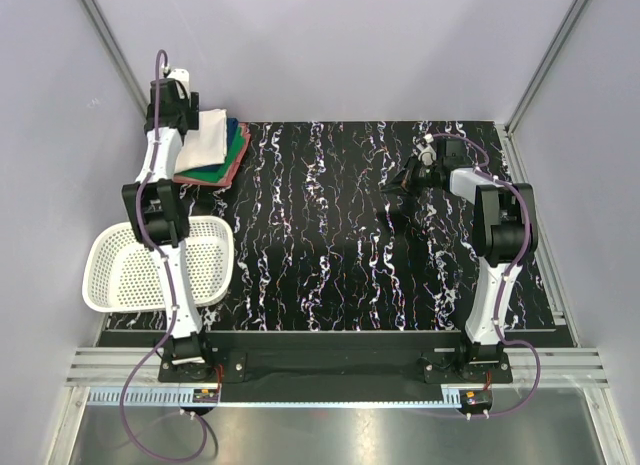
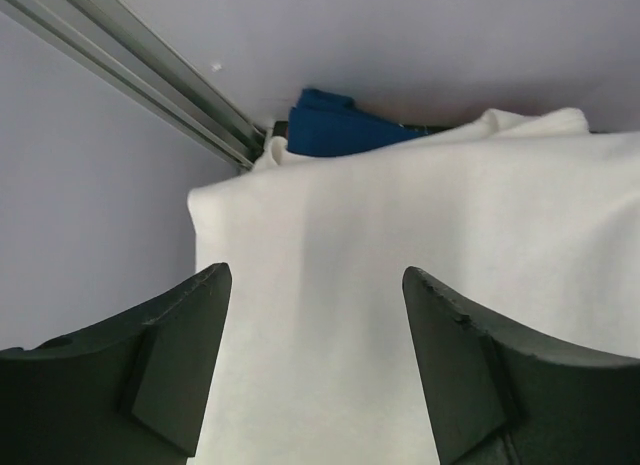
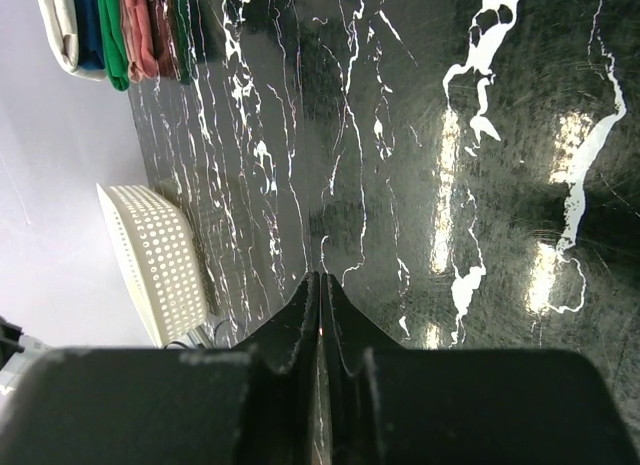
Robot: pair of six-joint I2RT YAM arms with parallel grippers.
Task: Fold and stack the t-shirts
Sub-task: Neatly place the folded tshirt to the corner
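Observation:
The t-shirts lie folded in a stack [image 1: 212,150] at the table's back left corner. A white t-shirt [image 1: 208,133] is on top, with green [image 1: 203,171] and red [image 1: 233,161] ones showing beneath. My left gripper [image 1: 178,123] hovers at the stack's left edge. In the left wrist view it [image 2: 315,275] stands open over the white t-shirt [image 2: 400,235], holding nothing, with a blue t-shirt [image 2: 335,130] behind. My right gripper [image 1: 393,193] is low over the table at the right. Its jaws [image 3: 320,277] are shut and empty. The stack's edges [image 3: 110,30] show far off.
A white mesh basket [image 1: 100,255] stands at the table's front left, partly under the left arm, and also shows in the right wrist view [image 3: 155,260]. Grey walls and an aluminium rail [image 2: 150,80] close in behind the stack. The black marbled table [image 1: 330,235] lies between the arms.

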